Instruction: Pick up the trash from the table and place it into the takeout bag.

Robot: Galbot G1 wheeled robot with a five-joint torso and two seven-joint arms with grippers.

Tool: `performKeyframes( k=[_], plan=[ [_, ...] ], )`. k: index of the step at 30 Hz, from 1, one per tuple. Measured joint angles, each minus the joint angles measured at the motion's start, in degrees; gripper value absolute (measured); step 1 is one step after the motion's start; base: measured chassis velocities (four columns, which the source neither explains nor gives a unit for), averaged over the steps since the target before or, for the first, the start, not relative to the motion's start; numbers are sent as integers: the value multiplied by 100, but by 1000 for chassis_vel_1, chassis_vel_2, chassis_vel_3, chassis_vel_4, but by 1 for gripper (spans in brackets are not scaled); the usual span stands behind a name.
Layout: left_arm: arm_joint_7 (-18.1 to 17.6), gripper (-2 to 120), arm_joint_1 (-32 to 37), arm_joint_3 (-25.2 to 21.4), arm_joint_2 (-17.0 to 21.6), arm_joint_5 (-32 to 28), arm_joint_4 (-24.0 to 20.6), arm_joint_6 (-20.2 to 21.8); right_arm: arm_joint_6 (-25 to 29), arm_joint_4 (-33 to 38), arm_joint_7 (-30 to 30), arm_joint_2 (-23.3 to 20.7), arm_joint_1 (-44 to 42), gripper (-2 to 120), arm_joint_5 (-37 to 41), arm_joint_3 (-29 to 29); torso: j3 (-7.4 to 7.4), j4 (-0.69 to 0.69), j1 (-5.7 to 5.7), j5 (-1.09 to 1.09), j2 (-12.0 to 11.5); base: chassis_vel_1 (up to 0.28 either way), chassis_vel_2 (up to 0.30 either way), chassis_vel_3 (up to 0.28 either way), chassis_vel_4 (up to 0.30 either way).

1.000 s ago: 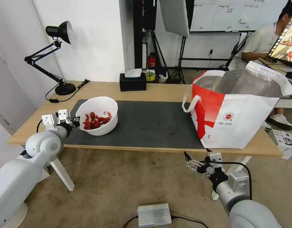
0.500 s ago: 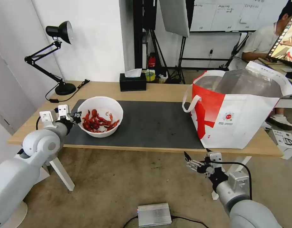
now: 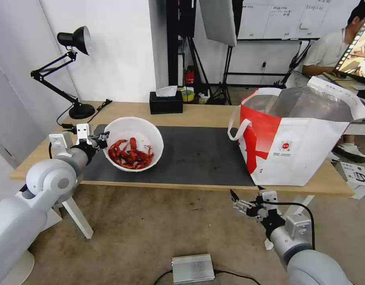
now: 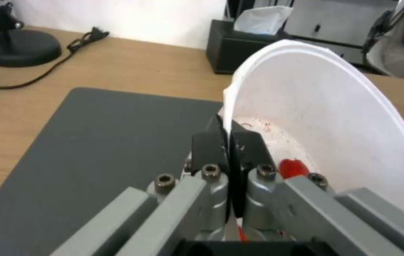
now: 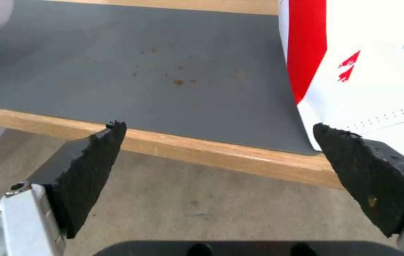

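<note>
White walls and a studio stand back the long light-wood table (image 3: 198, 113), which carries a large dark grey rectangular mat (image 3: 198, 158). Head view: the white round plastic bowl of red crayfish shells (image 3: 134, 143) is tilted above the mat's left end, mouth turned toward the camera, rim pinched by the left gripper (image 3: 104, 138) at its left side. A black desk lamp (image 3: 73, 67) stands at the far left of the table, a black tissue box (image 3: 165, 103) at the far edge. The large white takeout bag with red panels and silvery foil lining (image 3: 297, 142) sits upright and open at the table's right end, well apart from the bowl. The right gripper (image 3: 234, 200) hangs below the table's front edge, near the bag's front corner, holding nothing. Left wrist view: the left gripper's black pads (image 4: 209, 147) are closed tight on the bowl's thin white rim (image 4: 306, 103), one pad outside, one inside; red shell pieces lie in the bowl just past them. Right wrist view: the right gripper's (image 5: 221, 142) jaws stand wide apart and empty, framing the table edge, the grey mat (image 5: 164, 71) and the bag's red-and-white side (image 5: 368, 71).
</note>
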Motion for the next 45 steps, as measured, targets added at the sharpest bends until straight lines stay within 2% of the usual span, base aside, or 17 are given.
performKeyframes(
  k=[22,30,45],
  plan=[
    [-153,0,-347,204,-100,-418,-295,41,0,0,0,0,0,100,0,0,0,0,0,0,0,0,0,0,0],
    [-214,0,-868,617,-315,-647,-188,1,0,0,0,0,0,100,0,0,0,0,0,0,0,0,0,0,0],
    [-241,0,-1709,1354,-879,-984,99,-329,0,0,0,0,0,100,0,0,0,0,0,1,0,0,0,0,0]
  ],
)
